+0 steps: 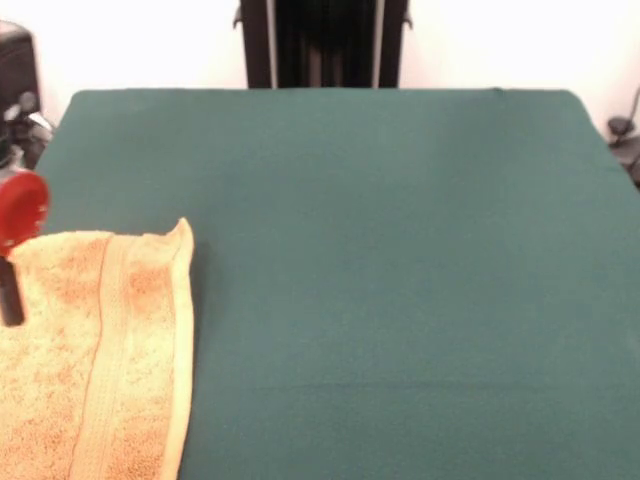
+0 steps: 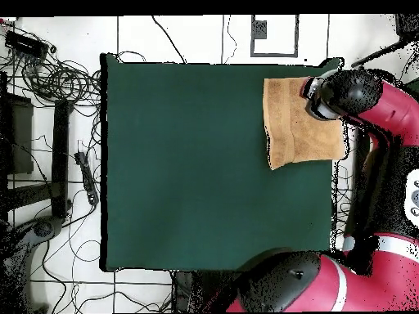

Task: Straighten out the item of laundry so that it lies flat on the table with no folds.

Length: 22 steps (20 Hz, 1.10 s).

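A: Where is the towel [image 1: 95, 360]?

B: At a corner of the tabletop [image 1: 400, 250], on the robot's side. The gripper [image 1: 12, 290] hangs over it; I cannot tell whether the jaws are parted.

A: Handling?

B: Probably light, limp terry. One corner stands curled; pinch the corner and draw outward.

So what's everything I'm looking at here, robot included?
towel: one, orange-tan, at a corner of the table, one corner slightly raised
table: one, dark green cloth, fills most of the front view
cables: many, black, on the white tiled floor beside the table
robot arm: one, red and black, reaching over the towel's edge
gripper: one, black below a red part, at the towel; open or shut cannot be told
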Each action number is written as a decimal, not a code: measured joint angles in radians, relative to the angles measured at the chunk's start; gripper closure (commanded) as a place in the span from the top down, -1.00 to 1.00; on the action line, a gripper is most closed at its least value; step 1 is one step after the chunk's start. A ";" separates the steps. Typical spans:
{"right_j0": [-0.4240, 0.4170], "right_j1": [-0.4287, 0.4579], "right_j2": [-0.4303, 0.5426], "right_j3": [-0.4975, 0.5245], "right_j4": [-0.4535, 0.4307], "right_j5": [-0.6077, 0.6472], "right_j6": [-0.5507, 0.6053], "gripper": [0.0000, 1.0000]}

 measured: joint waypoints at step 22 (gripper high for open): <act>0.022 0.084 -0.056 -0.052 -0.121 -0.009 0.000 1.00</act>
